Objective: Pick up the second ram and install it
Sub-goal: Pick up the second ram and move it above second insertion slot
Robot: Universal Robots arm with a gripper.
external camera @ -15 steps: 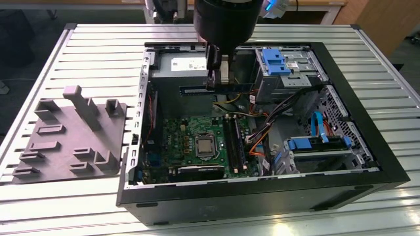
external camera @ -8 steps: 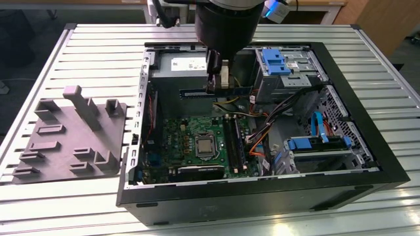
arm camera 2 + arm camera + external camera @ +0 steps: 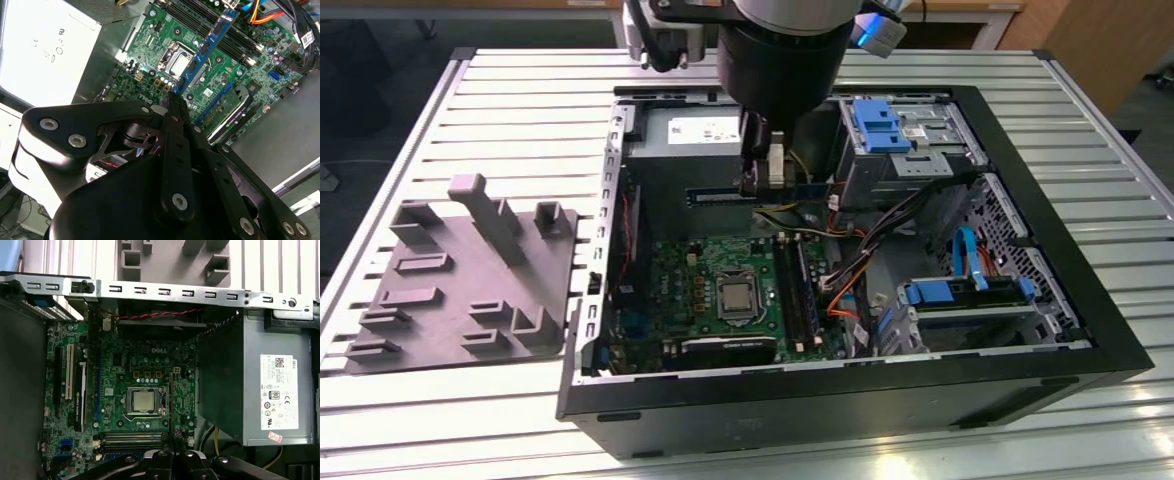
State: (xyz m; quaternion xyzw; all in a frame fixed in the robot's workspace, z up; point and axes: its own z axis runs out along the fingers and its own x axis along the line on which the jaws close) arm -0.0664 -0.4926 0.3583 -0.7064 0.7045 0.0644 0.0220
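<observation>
One end of second ram hidden inside tool; arm cut off, exterior view.

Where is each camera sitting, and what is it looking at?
Exterior view: off the arm, up high, looking down into the open computer case; the arm shows.
First wrist view: on the arm, looking straight down at the motherboard; the gripper shows.
Second wrist view: on the arm, looking slantwise past the fingers, shut on the second ram.
Both wrist views share the motherboard and the gripper.

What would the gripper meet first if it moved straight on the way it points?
Probably the motherboard beside the CPU socket, with the held second ram touching first; depth is unclear.
</observation>
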